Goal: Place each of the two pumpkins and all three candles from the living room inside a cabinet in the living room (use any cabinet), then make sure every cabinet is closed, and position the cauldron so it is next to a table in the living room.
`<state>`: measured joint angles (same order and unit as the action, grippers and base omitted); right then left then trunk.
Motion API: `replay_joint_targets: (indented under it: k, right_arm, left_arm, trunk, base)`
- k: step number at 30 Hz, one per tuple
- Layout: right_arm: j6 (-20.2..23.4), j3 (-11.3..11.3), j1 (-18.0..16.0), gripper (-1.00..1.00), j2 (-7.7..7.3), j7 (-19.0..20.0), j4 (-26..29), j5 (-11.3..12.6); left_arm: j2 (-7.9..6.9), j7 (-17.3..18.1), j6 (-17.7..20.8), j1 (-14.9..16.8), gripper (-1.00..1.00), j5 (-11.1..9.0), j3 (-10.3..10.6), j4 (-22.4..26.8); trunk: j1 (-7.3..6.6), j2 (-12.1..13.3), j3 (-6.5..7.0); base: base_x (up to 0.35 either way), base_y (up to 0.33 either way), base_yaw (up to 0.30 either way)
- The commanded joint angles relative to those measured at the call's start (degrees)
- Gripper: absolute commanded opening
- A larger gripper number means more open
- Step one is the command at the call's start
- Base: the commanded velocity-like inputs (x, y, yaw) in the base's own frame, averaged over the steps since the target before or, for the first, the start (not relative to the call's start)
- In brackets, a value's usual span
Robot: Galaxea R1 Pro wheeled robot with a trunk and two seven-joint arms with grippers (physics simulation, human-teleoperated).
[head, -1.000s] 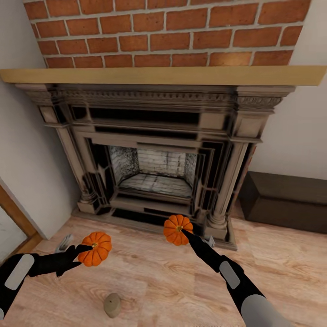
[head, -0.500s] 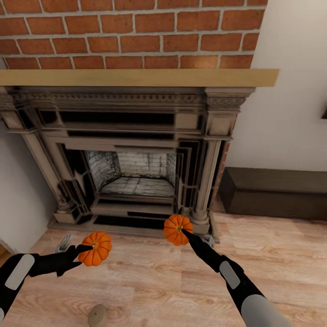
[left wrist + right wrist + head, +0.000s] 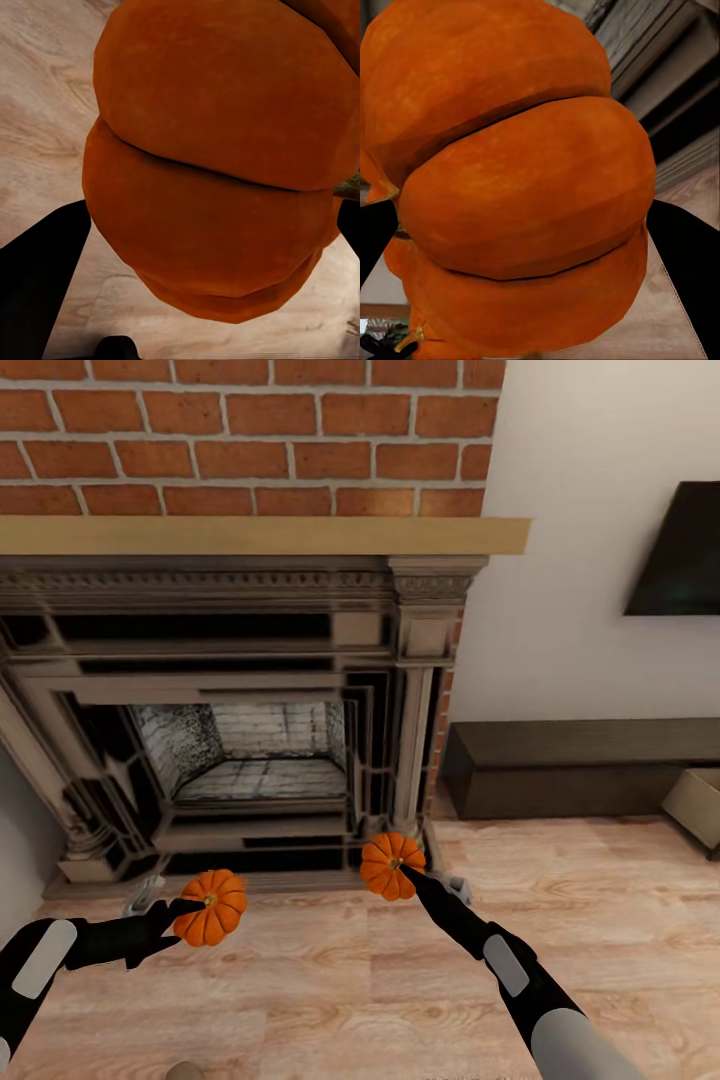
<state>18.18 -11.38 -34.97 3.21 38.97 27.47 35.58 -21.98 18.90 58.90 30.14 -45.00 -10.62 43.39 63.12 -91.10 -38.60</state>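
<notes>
- While both arms reach forward low over the wood floor (image 3: 330, 980), the left gripper (image 3: 190, 907) clenches 1 pumpkin (image 3: 210, 907), stem toward its fingers.
- Right gripper (image 3: 405, 870) grasps the other pumpkin (image 3: 390, 865) before the fireplace (image 3: 230, 690).
- Dark cabinet (image 3: 570, 765) sits against the right wall.

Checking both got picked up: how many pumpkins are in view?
2. One pumpkin is held in the left gripper, the other pumpkin in the right gripper, both above the floor before the fireplace.
</notes>
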Motion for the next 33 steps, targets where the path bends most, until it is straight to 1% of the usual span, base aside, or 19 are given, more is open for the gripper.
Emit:
replay_joint_targets:
  k: [1,25,33]
  right_arm:
    - [0.1,0.0,0.0,-1.0,-0.02,0.0,0.0,0.3]
    - [0.1,-0.1,0.0,-1.0,0.02,0.0,-0.1,0.3]
    - [-0.3,-0.1,0.0,-1.0,0.03,0.0,-0.1,0.3]
  left_arm:
    - [0.01,-0.1,0.1,0.0,-1.0,-0.7,0.0,0.0]
    - [0.01,-0.1,0.1,0.0,-1.0,-0.7,0.0,0.1]
    - [0.01,-0.1,0.0,0.0,-1.0,-0.6,0.0,0.0]
  trunk:
    - [0.0,0.0,0.04]
    - [0.0,0.0,0.87]
    - [0.0,0.0,1.17]
  base:
    - [0.0,0.0,-0.282]
    - [0.004,0.0,-0.281]
    - [0.252,0.0,-0.278]
